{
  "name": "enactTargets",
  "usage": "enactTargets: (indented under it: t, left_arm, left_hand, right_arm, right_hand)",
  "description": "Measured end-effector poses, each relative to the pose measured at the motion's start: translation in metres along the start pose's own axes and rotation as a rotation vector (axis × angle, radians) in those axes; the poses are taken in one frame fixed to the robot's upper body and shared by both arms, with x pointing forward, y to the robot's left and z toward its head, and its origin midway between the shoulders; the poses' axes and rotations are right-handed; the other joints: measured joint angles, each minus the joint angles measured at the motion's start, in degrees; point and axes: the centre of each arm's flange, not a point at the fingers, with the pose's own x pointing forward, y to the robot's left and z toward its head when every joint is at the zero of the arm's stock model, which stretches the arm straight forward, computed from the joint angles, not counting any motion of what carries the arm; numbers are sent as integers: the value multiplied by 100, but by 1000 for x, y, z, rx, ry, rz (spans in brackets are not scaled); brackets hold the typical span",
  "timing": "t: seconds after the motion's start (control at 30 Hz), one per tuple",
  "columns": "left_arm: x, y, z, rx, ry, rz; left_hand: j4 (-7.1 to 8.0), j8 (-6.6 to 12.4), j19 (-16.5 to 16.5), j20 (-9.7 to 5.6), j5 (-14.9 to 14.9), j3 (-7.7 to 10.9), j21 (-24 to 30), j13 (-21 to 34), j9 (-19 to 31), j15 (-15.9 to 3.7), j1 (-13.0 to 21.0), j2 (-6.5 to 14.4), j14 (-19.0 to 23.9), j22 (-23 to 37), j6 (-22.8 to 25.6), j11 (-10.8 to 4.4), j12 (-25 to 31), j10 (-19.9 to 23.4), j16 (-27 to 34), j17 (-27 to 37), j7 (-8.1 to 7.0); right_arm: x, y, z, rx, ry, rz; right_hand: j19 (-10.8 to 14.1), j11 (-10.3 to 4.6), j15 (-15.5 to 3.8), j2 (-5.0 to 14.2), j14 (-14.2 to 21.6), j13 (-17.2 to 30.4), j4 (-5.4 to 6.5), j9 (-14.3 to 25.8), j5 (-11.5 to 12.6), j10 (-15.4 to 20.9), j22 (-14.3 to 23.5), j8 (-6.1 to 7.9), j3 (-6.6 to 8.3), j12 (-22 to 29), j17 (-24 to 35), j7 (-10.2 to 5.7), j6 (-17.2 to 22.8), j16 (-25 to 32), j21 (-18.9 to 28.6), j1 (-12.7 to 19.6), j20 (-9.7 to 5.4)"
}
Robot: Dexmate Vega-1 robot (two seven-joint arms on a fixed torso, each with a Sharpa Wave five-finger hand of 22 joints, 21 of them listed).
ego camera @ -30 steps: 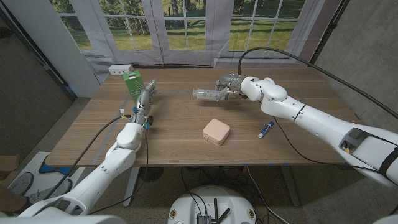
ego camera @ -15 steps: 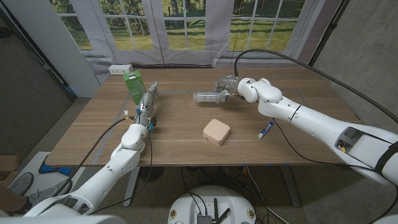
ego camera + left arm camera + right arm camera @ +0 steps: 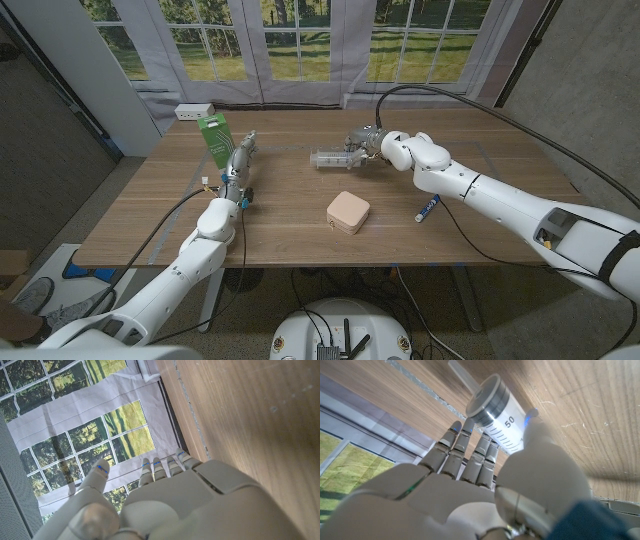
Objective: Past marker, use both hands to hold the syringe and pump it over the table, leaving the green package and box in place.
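Observation:
My right hand [image 3: 366,139] holds a clear syringe [image 3: 328,157] above the far middle of the table, its barrel pointing toward the robot's left. In the right wrist view the syringe [image 3: 494,417] with its "50" mark lies between thumb and fingers [image 3: 470,452]. My left hand [image 3: 238,158] stands on the left side of the table with straight fingers, holding nothing, just right of the green package [image 3: 213,138]. The left wrist view has that hand [image 3: 165,500] with fingers apart. A blue marker [image 3: 427,208] lies right of the pink box [image 3: 347,212].
A white power strip [image 3: 194,112] sits at the table's far left corner. Cables run from both arms over the table edges. Windows and curtains stand behind the table [image 3: 300,230].
My right hand has lowered the syringe slightly. The left hand has barely shifted.

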Motion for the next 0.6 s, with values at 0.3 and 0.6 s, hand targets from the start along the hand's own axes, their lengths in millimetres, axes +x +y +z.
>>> enactTargets:
  t: [0.3,0.6]
  left_arm:
    - [-5,-3,0,-3,4,6]
    - [-8,-3,2,-3,4,12]
  left_hand:
    - [0,0,0,0,0,0,0,0,0,0,0,0,0,0,0,21,23,22,0,0,0]
    - [1,0,0,0,0,0,0,0,0,0,38,38,0,0,0,6,23,37,0,1,0]
  right_arm:
    - [2,9,-3,10,4,3]
    - [4,16,-3,17,8,7]
  right_hand:
    - [43,-30,33,0,-31,-1,-7,1,-1,-30,0,-21,-7,-11,0,-5,-5,-47,0,0,0]
    - [42,-61,23,0,-82,-2,-23,5,-5,-61,0,-22,-23,-16,-1,-51,-52,-48,0,0,0]
